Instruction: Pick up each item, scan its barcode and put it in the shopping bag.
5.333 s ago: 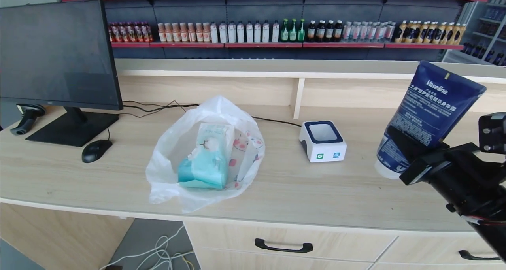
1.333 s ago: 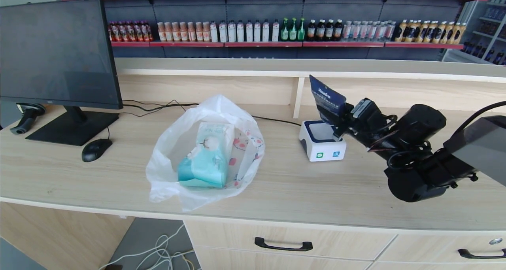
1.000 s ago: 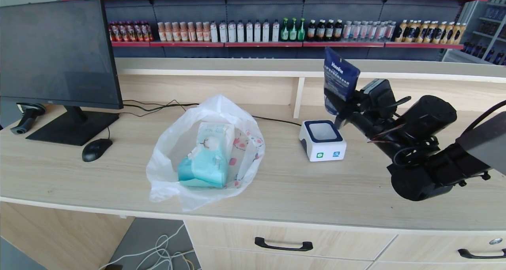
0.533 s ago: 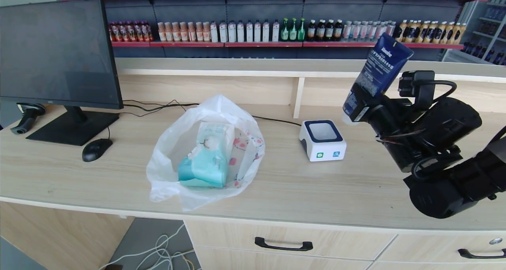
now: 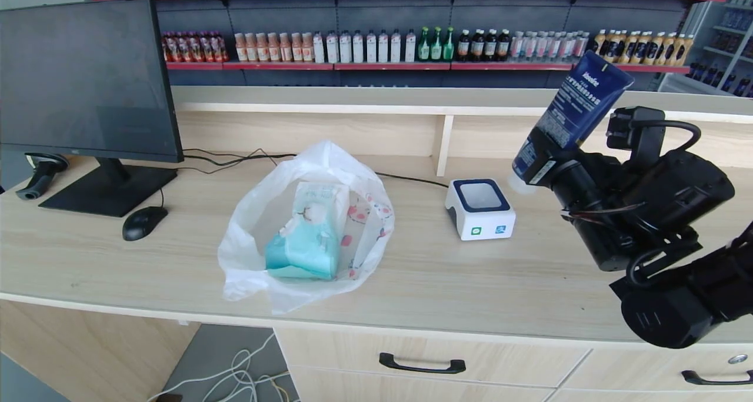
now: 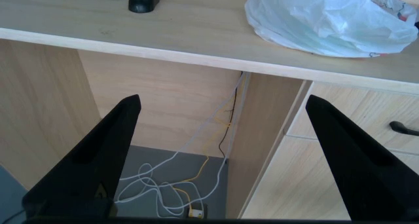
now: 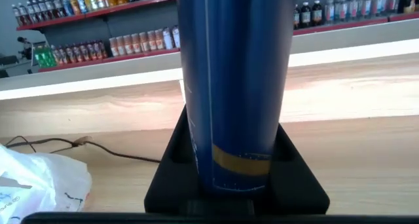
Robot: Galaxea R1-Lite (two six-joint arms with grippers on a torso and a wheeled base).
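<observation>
My right end effector [image 5: 550, 168] is clenched on the blue tube [image 5: 579, 110]. It grips low, near the cap end, so the long printed body stands free above the grip and tilts away toward the shelves [image 5: 412, 66]. I judge that hold leaves the label exposed for reading, though I cannot tell which face carries the barcode. The tube hangs in the air over the tabletop [image 5: 447, 278], up and to the right of the white scanner [image 5: 479, 209]. It is not over the scanner's window and is well apart from the shopping bag [image 5: 306, 225]. That bag lies slumped on the tabletop between the monitor [image 5: 88, 78] and the scanner, its mouth gaping upward, which suits dropping things in from above. A teal tissue pack [image 5: 306, 237] already sits inside. My left end effector [image 6: 222, 162] hangs released, spread wide, down in front of the tabletop's edge and out of the way of the work. I reckon the tube goes to the bag next if the scan has registered, which nothing here confirms.
</observation>
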